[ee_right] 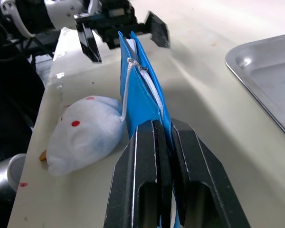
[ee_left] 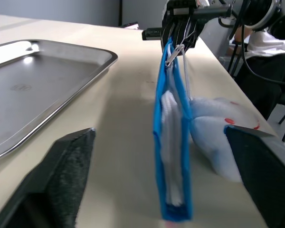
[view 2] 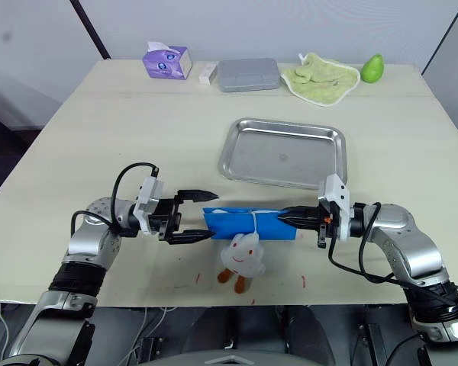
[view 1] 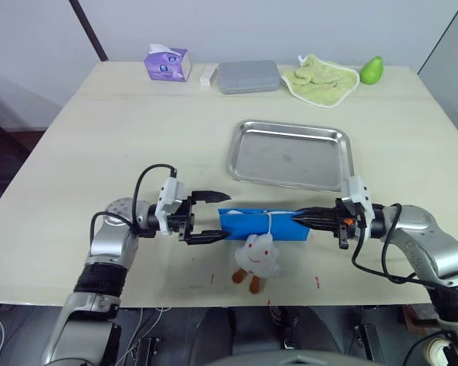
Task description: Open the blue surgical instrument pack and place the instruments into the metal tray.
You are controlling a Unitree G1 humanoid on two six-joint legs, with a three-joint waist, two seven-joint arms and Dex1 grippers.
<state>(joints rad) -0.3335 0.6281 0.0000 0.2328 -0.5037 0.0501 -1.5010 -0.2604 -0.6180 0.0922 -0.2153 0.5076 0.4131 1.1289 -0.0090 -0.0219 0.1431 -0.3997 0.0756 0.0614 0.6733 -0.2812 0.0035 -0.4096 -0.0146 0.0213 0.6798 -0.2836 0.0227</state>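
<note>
We are pinching the flat bright-blue fabric instrument pack (view 1: 261, 224) on edge with our right gripper (view 1: 299, 218), at six o'clock from the shiny steel tray (view 1: 290, 155). Our left gripper (view 1: 216, 216) is moving, still opening, at the pack's nine o'clock end; next, we judge, it needs to close on the plush toy on the zip's cord and pull the pack open.

Between the pack (view 1: 263, 223) and the tray (view 1: 290, 155) you have only a narrow strip of bare table. The right gripper (view 1: 304, 218) clamps the pack's right end, blocking that side; the left gripper (view 1: 211, 216) is moving, still opening, at the left end. A white plush toy (view 1: 257, 259) hangs touching the pack's near side. The tray's floor lies bare. The left half of the table (view 1: 122, 130) offers you wide room.
</note>
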